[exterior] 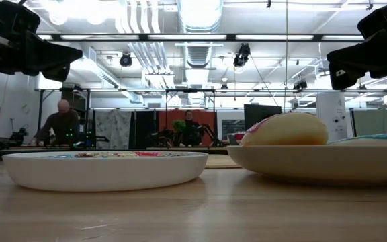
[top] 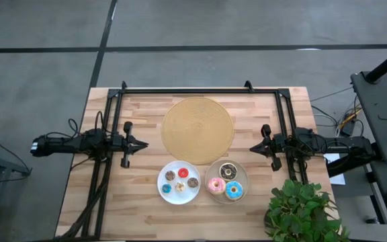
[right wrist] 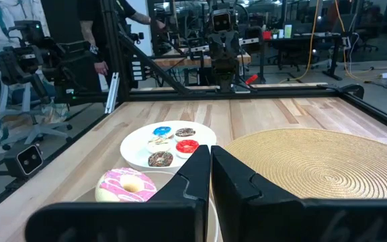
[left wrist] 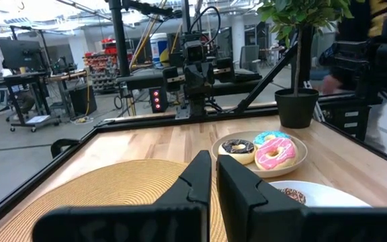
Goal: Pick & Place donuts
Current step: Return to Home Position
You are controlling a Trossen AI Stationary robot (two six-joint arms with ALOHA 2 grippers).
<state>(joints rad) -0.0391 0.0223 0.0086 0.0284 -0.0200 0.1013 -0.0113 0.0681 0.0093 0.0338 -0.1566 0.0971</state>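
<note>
Nearest the low cam: two plates side by side at the front of the tabletop [top: 140, 202]. White plate [top: 188, 196], on the left arm's side, carried the small ones: tiny blue donut [top: 166, 189], tiny red donut [top: 183, 173], tiny tan donut [top: 179, 186] & two tiny brown donuts [top: 170, 175]. Beige plate [top: 245, 176], just beside it, carried the 3 larger ones, packed close: dark choc donut [top: 228, 171], pink donut [top: 215, 184], light blue donut [top: 233, 191]. Round woven board [top: 197, 130] lay behind both plates, btwn the arms. Left pincer [top: 143, 144] hung above the tabletop off the board's left edge, clenched, grasping nothing. Right pincer [top: 252, 147] faced it from the board's right side, likewise clenched on nothing. Neither touched a plate or a donut. Potted plant [top: 301, 212] stood at the front right corner, near the beige plate.
</note>
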